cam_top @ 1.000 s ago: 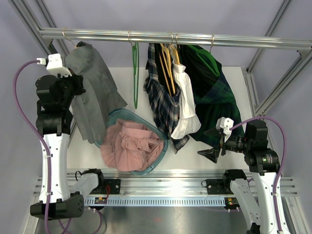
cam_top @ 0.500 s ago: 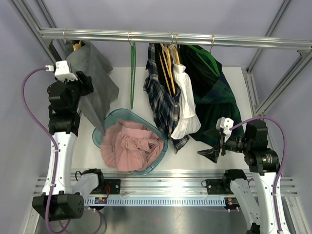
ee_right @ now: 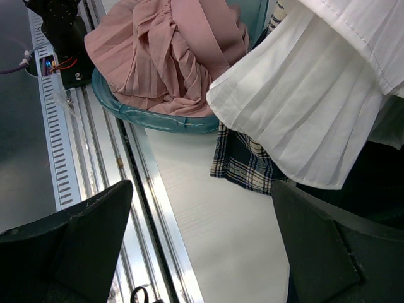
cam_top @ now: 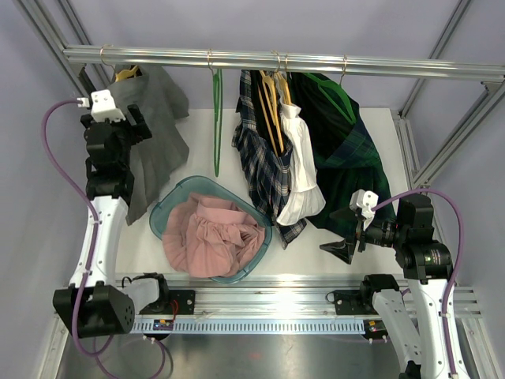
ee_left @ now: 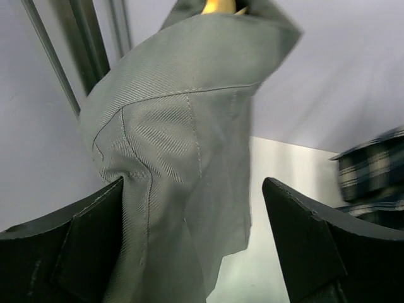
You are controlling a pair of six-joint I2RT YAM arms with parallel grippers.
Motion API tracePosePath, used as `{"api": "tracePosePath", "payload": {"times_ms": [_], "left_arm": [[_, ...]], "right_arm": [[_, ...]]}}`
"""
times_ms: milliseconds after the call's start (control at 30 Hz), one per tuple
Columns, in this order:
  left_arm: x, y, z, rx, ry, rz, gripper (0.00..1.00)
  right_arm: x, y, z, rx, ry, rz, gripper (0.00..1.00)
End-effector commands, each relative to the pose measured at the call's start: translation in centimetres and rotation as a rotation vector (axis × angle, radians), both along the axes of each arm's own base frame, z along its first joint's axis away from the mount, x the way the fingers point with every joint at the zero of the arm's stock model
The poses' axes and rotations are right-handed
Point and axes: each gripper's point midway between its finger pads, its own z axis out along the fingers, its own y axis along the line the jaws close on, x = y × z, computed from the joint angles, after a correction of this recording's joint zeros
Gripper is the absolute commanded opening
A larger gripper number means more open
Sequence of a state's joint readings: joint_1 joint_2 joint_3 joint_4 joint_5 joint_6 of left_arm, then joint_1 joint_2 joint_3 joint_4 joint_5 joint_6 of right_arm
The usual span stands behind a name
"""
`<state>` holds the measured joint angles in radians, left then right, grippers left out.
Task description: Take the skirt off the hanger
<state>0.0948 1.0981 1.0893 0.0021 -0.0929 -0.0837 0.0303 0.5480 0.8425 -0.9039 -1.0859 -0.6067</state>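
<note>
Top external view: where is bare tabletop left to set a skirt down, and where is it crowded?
Bare tabletop shows between the grey skirt and plaid skirt, behind the basin; another patch lies right of the basin, before the plaid hem. Crowded: a pink skirt fills the basin, and plaid skirt, white skirt and dark green garment hang packed together.

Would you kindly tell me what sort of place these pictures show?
Probably a robotics lab cell staged as a wardrobe: an aluminium rail hung with clothes such as the grey skirt, and a teal basket on a white table.
</note>
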Motion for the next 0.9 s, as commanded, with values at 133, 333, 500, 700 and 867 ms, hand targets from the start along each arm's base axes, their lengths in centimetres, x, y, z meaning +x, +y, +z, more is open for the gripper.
{"api": "tracePosePath", "payload": {"times_ms": [133, 333, 500, 700, 867], "left_arm": [[2.7, 1.8, 0.8, 0.040, -0.011, 0.052, 0.79], [3.0, 1.2, -0.1, 0.028, -0.020, -0.019, 0.28], [2.7, -0.4, 0.7, 0.042, -0.046, -0.133, 0.00], [1.2, -1.2, 4.6, 0.028, -0.147, -0.162, 0.00], [0.0, -1.4, 6.0, 0.007, -0.173, -0.153, 0.00]], "right_arm": [[0.4, -0.1, 0.2, -0.001, -0.016, 0.000, 1.00], [0.5, -0.1, 0.2, -0.002, -0.016, -0.004, 0.99], [0.5, -0.1, 0.2, -0.002, -0.015, -0.002, 1.00], [0.5, -0.2, 0.2, -0.003, -0.013, -0.007, 0.99], [0.5, -0.2, 0.2, -0.004, -0.018, -0.007, 1.00]]}}
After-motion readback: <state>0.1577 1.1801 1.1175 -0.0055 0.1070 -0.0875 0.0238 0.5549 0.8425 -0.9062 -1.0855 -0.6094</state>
